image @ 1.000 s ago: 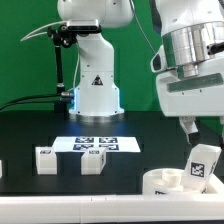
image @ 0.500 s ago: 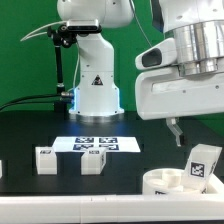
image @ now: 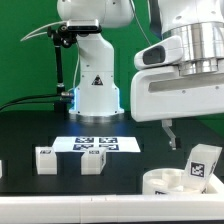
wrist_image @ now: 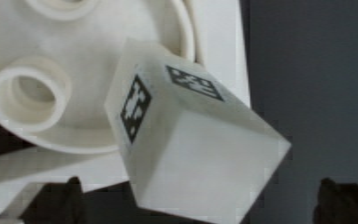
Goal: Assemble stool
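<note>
The round white seat disc (image: 163, 184) lies at the exterior view's lower right, and a white tagged leg (image: 201, 165) stands tilted on it. In the wrist view the same leg (wrist_image: 194, 140) rests on the seat disc (wrist_image: 43, 95) beside a round socket. My gripper (image: 169, 134) hangs above and to the exterior view's left of that leg, apart from it. In the wrist view the gripper (wrist_image: 202, 205) is open, its dark fingertips (wrist_image: 60, 200) wide apart and holding nothing. Two more legs (image: 45, 160) (image: 93, 161) stand on the table.
The marker board (image: 97, 144) lies flat behind the two loose legs. Another white part (image: 2, 168) shows at the exterior view's left edge. The robot base (image: 96, 92) stands at the back, in front of a green backdrop.
My gripper has kept its height and shifted only slightly sideways. The leg stays on the seat disc.
</note>
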